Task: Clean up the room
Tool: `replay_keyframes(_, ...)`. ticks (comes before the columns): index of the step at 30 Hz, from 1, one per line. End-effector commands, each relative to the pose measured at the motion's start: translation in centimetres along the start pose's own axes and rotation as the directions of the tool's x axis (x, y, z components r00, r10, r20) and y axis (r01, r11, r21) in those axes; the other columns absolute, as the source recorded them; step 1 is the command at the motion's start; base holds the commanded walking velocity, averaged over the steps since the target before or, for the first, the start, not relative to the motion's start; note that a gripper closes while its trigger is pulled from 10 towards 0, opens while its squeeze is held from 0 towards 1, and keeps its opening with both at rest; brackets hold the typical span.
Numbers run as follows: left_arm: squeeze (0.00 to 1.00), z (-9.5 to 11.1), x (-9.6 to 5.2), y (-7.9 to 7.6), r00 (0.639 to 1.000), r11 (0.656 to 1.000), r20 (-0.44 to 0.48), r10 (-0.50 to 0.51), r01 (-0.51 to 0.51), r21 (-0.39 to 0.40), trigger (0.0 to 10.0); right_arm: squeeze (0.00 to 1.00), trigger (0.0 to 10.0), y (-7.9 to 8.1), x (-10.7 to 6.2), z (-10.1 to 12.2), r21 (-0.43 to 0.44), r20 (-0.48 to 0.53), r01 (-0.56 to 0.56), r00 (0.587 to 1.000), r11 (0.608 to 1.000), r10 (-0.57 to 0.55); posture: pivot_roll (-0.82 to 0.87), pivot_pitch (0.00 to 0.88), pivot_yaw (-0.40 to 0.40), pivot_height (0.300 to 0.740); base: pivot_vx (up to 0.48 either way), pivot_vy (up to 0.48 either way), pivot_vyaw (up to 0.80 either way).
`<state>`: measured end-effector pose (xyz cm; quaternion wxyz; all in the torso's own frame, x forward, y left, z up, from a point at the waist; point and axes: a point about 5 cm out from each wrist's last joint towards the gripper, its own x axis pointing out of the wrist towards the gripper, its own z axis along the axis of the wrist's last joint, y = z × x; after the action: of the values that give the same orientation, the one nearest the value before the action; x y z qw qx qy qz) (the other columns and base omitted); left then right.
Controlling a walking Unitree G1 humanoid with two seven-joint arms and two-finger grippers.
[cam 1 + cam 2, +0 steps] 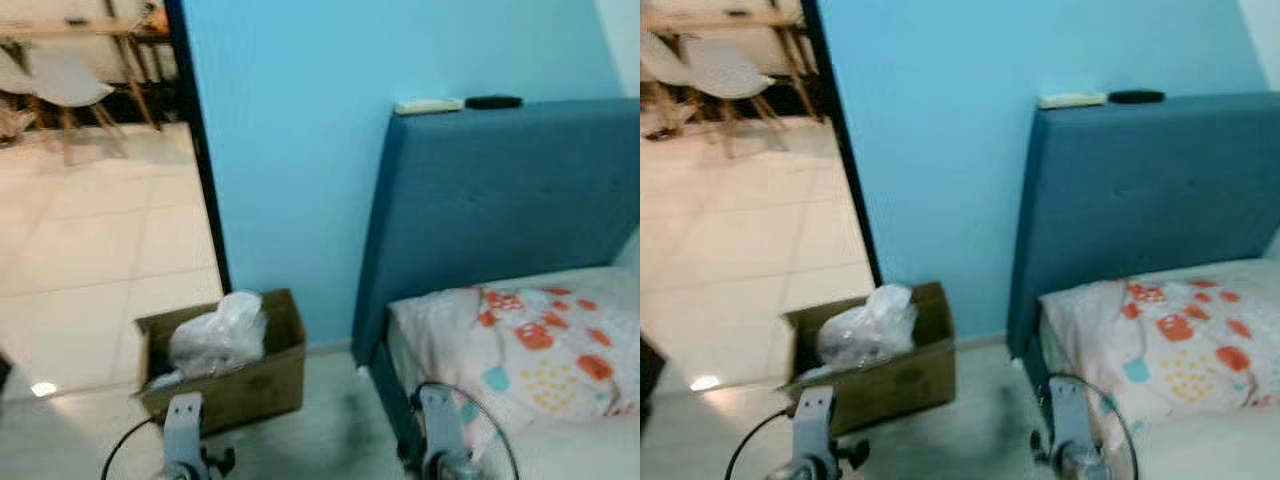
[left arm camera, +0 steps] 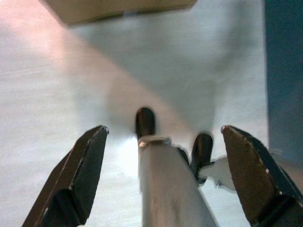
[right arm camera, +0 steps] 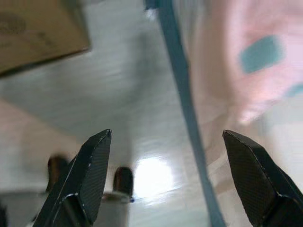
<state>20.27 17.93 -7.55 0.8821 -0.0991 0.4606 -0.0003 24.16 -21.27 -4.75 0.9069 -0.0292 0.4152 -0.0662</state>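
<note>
Left wrist view gives me the left gripper [image 2: 163,137] hanging over pale floor [image 2: 57,85], its two black fingers spread wide with nothing between them; the robot's own leg and dark feet sit below. My right gripper [image 3: 165,142] is likewise released and empty, fingers wide apart above the floor, beside the blue bed frame [image 3: 182,94] and the patterned bedding.

From the head camera I see both silver arms low at the frame's bottom edge. Just ahead on the floor stands an open cardboard box [image 1: 255,380] against the light blue wall [image 1: 300,150], with a crumpled white plastic bag [image 1: 220,335] inside it. To my right, the bed carries a pillow [image 1: 530,340] with orange and teal prints. On top of the blue headboard [image 1: 500,200] lie a white remote [image 1: 428,105] and a black one [image 1: 493,102]. Farthest off, through the doorway on my left, are white chairs [image 1: 65,80] at a wooden table.
</note>
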Motion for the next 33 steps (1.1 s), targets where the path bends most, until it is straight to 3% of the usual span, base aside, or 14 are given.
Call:
replay_keyframes(1,0.0,0.2,-0.1,0.4,1.0,1.0,0.002,0.012,-0.012,0.002,10.0,0.0,10.0,0.1,0.0,-0.1,0.059,0.0,0.007,1.0,0.998,-0.007,0.03,0.0,-0.023,0.728,-0.315,0.0,0.0)
replay_keyframes(6,0.0,0.7,0.0,0.5,1.0,1.0,0.016,0.014,-0.014,-0.003,10.0,0.0,10.0,-1.1,-0.2,-1.3,0.046,-0.044,0.07,0.997,0.996,-0.068,0.05,0.0,-0.029,0.728,-0.313,0.0,0.0)
replay_keyframes(10,0.0,0.8,0.0,0.4,1.0,1.0,0.02,0.009,-0.009,-0.002,10.0,0.0,10.0,-1.0,-0.2,-1.4,0.045,-0.05,0.06,0.997,0.997,-0.058,0.05,0.0,-0.029,0.728,-0.313,0.0,0.0)
replay_keyframes(12,0.0,0.7,0.0,0.2,1.0,1.0,0.016,0.003,-0.003,0.002,10.0,0.0,10.0,0.5,-0.3,-2.4,0.1,-0.077,-0.013,0.997,0.995,0.021,0.04,0.0,-0.036,0.728,-0.315,0.0,0.0)
replay_keyframes(19,0.0,0.4,0.0,0.0,1.0,1.0,0.007,-0.003,0.003,-0.002,10.0,0.0,10.0,1.4,-0.5,-3.5,0.214,-0.094,-0.05,0.993,0.976,0.071,0.03,0.0,-0.039,0.728,-0.319,0.0,0.0)
replay_keyframes(25,0.0,0.2,0.0,0.0,1.0,1.0,-0.001,-0.004,0.004,0.001,10.0,0.0,10.0,1.7,-0.5,-3.4,0.233,-0.088,-0.056,0.993,0.971,0.079,0.03,0.0,-0.032,0.728,-0.319,0.0,0.0)
replay_keyframes(33,0.0,0.2,-0.1,0.3,1.0,1.0,-0.005,-0.001,0.001,0.016,10.0,0.0,10.0,1.8,-0.5,-3.5,0.193,-0.101,-0.058,0.992,0.979,0.079,0.04,0.0,-0.023,0.728,-0.32,0.0,-0.75)
